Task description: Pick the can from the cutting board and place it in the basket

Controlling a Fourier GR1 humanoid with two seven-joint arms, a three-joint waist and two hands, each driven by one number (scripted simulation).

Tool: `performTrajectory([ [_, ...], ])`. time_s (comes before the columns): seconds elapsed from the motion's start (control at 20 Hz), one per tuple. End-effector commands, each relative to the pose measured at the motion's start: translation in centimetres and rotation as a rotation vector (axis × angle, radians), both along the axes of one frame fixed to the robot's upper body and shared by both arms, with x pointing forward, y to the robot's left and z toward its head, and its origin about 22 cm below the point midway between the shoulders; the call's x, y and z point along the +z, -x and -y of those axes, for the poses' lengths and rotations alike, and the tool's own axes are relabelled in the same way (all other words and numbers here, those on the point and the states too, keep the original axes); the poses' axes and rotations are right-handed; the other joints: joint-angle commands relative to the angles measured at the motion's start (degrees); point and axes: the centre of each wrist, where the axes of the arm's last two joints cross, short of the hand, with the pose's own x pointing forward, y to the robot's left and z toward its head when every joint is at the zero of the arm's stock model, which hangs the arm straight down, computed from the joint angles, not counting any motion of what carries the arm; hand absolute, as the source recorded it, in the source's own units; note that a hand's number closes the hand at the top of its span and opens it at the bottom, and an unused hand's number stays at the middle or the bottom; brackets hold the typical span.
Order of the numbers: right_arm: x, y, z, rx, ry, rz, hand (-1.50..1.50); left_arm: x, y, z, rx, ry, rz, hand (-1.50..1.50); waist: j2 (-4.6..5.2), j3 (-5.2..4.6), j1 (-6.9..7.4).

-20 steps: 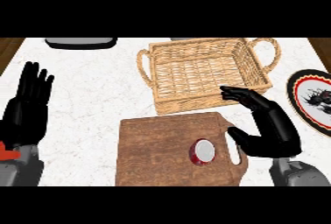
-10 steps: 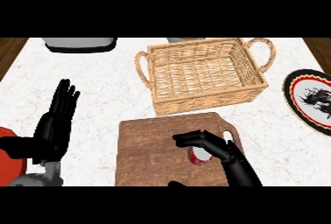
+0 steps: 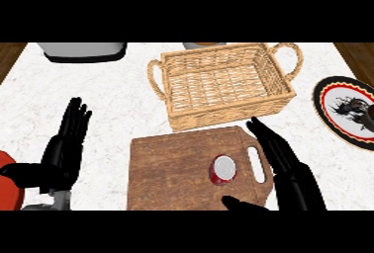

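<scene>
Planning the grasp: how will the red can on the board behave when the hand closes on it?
The small red can with a pale top stands upright, so it probably tips if nudged sideways. Tipped, its round body likely rolls across the flat wooden cutting board. It looks rigid.

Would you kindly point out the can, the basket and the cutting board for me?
can [image 3: 224, 168], head view, on its top.
basket [image 3: 232, 112], head view, on its front wall.
cutting board [image 3: 168, 170], head view, on its bare wood.
</scene>
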Motion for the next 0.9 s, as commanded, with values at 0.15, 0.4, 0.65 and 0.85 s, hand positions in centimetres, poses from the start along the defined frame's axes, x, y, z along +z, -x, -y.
performTrajectory([
  [0.15,3.8,2.7,1.0,-0.101,0.384,-0.235,-1.5,0.0,0.4,0.8,-0.013,-0.003,0.007,0.0,0.16,-0.03,1.0],
  [0.4,7.1,4.5,-0.4,0.001,0.405,-0.366,-1.5,0.2,0.2,0.9,-0.041,-0.012,0.034,0.0,0.83,0.18,2.72],
  [0.65,8.4,3.5,-3.0,0.004,0.39,-0.396,-1.5,0.8,-0.9,0.2,-0.052,0.005,0.013,0.0,1.08,0.33,2.92],
  [0.85,8.0,2.5,-3.7,-0.069,0.457,-0.431,-1.5,0.6,-0.5,0.8,-0.045,-0.012,0.036,0.0,0.92,0.3,2.91],
])
